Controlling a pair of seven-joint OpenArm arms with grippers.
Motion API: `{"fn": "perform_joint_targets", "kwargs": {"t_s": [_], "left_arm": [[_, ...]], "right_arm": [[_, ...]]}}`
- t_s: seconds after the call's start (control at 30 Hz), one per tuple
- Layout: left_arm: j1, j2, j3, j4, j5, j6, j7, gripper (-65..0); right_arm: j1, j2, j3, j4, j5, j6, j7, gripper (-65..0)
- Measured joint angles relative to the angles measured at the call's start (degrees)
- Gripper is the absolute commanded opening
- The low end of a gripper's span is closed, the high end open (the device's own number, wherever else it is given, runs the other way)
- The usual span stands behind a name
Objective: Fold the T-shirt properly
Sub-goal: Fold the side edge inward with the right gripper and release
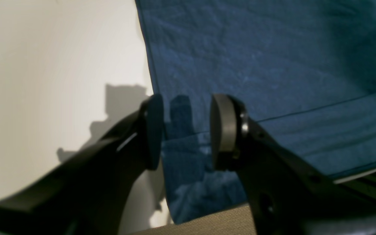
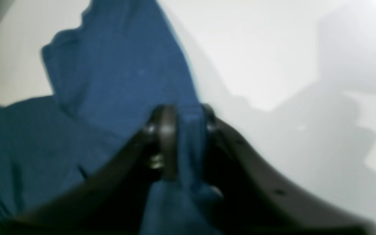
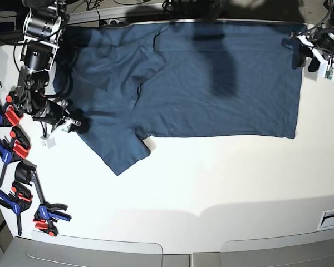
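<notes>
Base view: T-shirt (image 3: 211, 83) lies spread flat along the far edge of the white desk (image 3: 211, 183), one sleeve pointing toward the near side. Right claw (image 3: 75, 125) sits at the shirt's edge beside that sleeve; right wrist view shows its pads still a little apart, closing on the blue fabric (image 2: 188, 143) between them, picture blurred. Left claw (image 3: 300, 55) hovers over the shirt's hem corner on the opposite end; left wrist view shows its pads (image 1: 222, 127) spread, well above the cloth near the hem edge, nothing between them. Several blue-and-red clamps (image 3: 16, 150) lie on the desk beyond the right claw, off the shirt.
</notes>
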State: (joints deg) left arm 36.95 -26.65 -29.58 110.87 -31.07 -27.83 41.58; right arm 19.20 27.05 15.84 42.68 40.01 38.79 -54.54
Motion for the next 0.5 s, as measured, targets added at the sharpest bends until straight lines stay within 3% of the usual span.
{"fn": "perform_joint_targets", "kwargs": {"t_s": [0.1,0.2,0.33,0.5], "left_arm": [[-0.13,-0.02,0.0,0.0,0.02,-0.02,-0.02,-38.1],[-2.54,0.0,0.0,-0.5,-0.02,0.02,0.35,-37.9],[-10.08,0.13,0.0,-5.22,-0.09,1.2,0.5,-37.9],[-22.84,-0.92,-0.02,-18.71,0.04,1.36,2.45,-37.9]], "right_arm": [[-0.09,0.11,0.0,-0.11,0.11,0.04,-0.17,-65.0],[0.0,0.11,0.0,-0.15,0.13,0.04,-0.15,-65.0],[0.02,0.13,0.0,-0.2,0.15,0.07,-0.15,-65.0],[-0.02,0.13,0.0,-0.22,0.2,0.26,-0.04,-65.0]]}}
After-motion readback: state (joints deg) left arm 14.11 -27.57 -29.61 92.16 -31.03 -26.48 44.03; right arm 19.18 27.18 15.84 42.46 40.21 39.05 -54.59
